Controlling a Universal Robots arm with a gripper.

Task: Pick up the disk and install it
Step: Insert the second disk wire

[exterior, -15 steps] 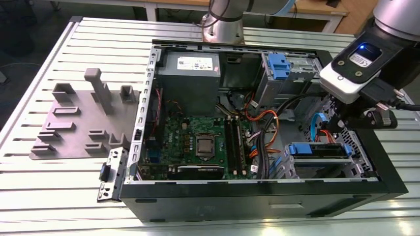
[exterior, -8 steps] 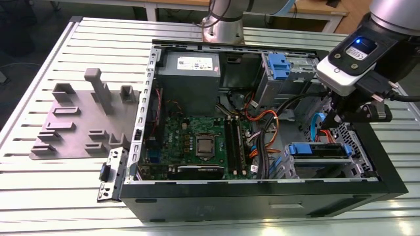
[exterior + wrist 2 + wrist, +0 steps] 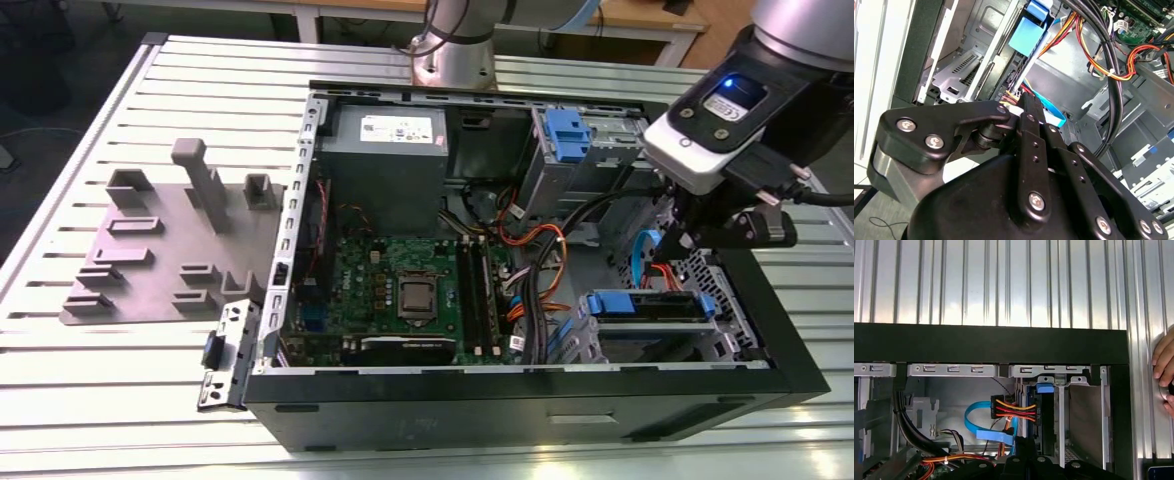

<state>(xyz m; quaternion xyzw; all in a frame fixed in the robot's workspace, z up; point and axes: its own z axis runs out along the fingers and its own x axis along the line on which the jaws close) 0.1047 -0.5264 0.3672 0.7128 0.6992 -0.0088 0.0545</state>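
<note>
An open black desktop computer case [image 3: 534, 400] lies on its side on a ribbed metal worktop [image 3: 160, 110]. Inside are a green motherboard [image 3: 400, 290], a grey power supply [image 3: 387, 150] and bundles of orange, yellow and black cables [image 3: 534, 250].

The robot arm reaches in over the corner of the case at the exterior view's right. Its black gripper [image 3: 707, 235] hangs above the drive bay there. The gripper is pressed together.

The disk [image 3: 650, 305], blue-framed, appears to sit in that metal bay already, just below the gripper. Its blue tab end [image 3: 1045, 388] shows in the first wrist view, slotted in the cage beside a power connector [image 3: 1014, 412].

A person's hand [image 3: 1164, 375] rests on the worktop outside the case.

Judgement: the work looks to be at the installing stage, with the disk in its bay. Finishing calls for checking that it is fully seated, while keeping clear of the nearby cables.
</note>
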